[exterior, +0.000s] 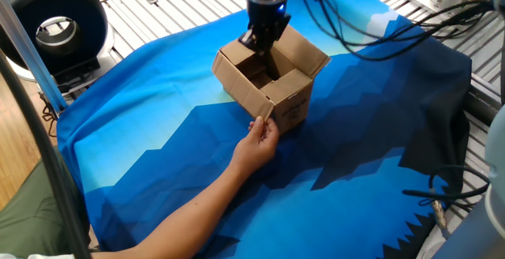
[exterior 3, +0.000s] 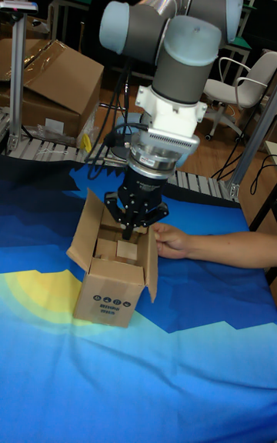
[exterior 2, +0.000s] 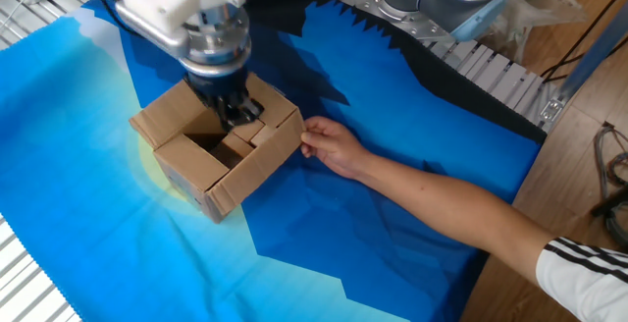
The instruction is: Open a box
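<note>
- box (exterior: pixel 264 81) sits mid-table on blue cloth (exterior: pixel 158 156), long top flaps folded out, two short ones still folded in, smaller cardboard pieces inside
- gripper (exterior 2: pixel 235 114) over the opening, tips at the rim; fingers are together
- person's hand (exterior: pixel 259 137) steadies the box's near corner
- step: likely a short flap; next, push it outward without dragging the box
</note>
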`<state>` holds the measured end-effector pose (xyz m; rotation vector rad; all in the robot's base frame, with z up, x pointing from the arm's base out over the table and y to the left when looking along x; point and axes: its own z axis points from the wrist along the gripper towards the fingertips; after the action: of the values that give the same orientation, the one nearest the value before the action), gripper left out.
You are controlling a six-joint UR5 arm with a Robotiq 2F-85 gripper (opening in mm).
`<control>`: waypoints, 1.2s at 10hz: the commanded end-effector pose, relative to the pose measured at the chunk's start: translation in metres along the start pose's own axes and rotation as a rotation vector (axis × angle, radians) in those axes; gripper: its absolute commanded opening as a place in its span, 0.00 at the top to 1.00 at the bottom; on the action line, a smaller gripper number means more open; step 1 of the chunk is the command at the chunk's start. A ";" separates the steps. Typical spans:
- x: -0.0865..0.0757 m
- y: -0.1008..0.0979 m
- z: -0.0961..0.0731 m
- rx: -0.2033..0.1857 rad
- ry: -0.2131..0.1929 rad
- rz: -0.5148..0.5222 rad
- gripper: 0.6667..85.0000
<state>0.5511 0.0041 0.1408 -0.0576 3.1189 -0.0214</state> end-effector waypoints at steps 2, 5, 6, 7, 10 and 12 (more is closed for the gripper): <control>0.015 0.016 0.027 -0.091 0.049 -0.002 0.99; 0.027 0.010 0.037 -0.079 0.085 -0.043 0.99; 0.027 0.005 0.044 -0.065 0.078 -0.047 0.99; 0.031 0.005 0.047 -0.067 0.087 -0.042 0.99; 0.065 0.027 0.033 -0.159 0.237 0.000 0.99; 0.069 0.025 0.023 -0.153 0.275 -0.008 0.99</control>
<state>0.4946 0.0191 0.1044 -0.0871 3.3257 0.1690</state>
